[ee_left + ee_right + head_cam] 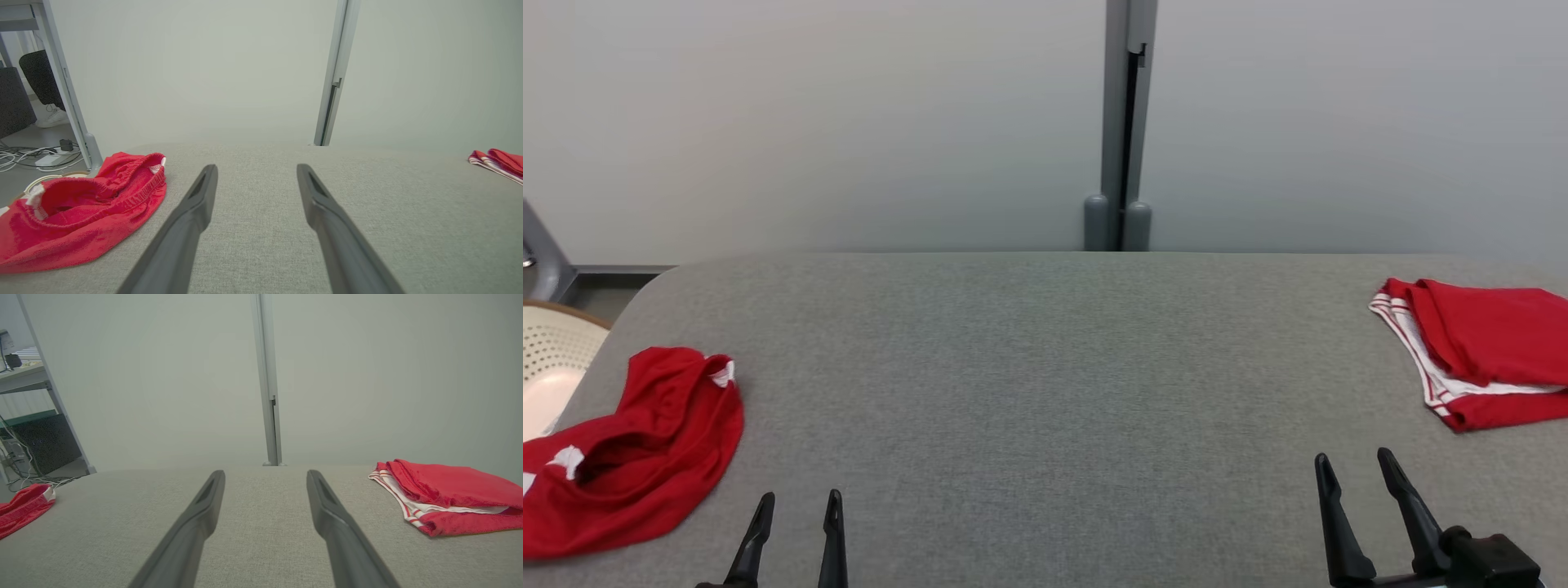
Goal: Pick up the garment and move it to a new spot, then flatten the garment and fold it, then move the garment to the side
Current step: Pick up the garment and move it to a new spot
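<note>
left gripper (797, 500) and right gripper (1352, 457) hover wide open, empty. pickup seems unstarted; the left must next reach aside for the crumpled red cloth garment (645, 445).

The grey table (1045, 367) gives open passage across the middle of the head view. A crumpled red garment (629, 449) blocks the lower left, a folded red garment (1478, 359) the right edge. A pale wall (849, 122) closes the top; perhaps a basket (551, 359) sits at far left.
</note>
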{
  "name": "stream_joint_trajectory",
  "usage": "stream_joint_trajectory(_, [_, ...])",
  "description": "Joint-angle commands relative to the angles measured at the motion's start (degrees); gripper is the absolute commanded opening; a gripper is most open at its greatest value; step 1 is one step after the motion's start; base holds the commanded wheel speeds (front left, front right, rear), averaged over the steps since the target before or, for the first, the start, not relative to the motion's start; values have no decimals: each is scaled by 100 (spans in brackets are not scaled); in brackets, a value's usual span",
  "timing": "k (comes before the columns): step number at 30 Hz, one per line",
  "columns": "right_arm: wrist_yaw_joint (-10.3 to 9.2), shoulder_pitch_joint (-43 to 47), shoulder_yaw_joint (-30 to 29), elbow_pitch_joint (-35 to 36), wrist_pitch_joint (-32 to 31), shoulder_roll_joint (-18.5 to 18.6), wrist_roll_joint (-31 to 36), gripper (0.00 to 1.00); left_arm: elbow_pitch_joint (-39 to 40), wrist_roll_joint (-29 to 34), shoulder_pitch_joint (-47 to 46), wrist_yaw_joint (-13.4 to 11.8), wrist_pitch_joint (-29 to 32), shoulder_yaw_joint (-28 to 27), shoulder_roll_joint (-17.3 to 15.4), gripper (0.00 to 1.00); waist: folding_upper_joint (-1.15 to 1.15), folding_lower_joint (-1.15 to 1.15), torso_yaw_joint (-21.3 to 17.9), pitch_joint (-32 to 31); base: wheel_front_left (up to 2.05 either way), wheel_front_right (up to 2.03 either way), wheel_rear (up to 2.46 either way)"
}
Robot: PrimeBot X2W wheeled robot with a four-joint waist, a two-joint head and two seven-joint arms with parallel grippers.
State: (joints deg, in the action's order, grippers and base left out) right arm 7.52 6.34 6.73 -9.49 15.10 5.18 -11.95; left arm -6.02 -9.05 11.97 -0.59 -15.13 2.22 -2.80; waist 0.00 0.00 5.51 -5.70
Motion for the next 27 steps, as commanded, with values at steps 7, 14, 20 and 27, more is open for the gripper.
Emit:
stream_joint_trajectory(7, [-5,83,40,-40,7,-43,-83,100,32,109,-72,-49,-1,23,-20,100,0,0,1106,35,0,0,0])
stream_joint_trajectory(14, [-5,1,96,-78,7,-48,-70,100,144,136,21,-108,-1,51,-21,100,0,0,2031,118,0,0,0])
stream_joint_trajectory(20, [-5,-256,324,-241,6,121,-82,100,341,-12,-30,-250,-1,-49,-17,100,0,0,2288,405,0,0,0])
stream_joint_trajectory(27, [-5,-525,358,-344,7,337,-17,100,493,-251,-534,-197,-1,2,-20,100,0,0,2392,903,0,0,0])
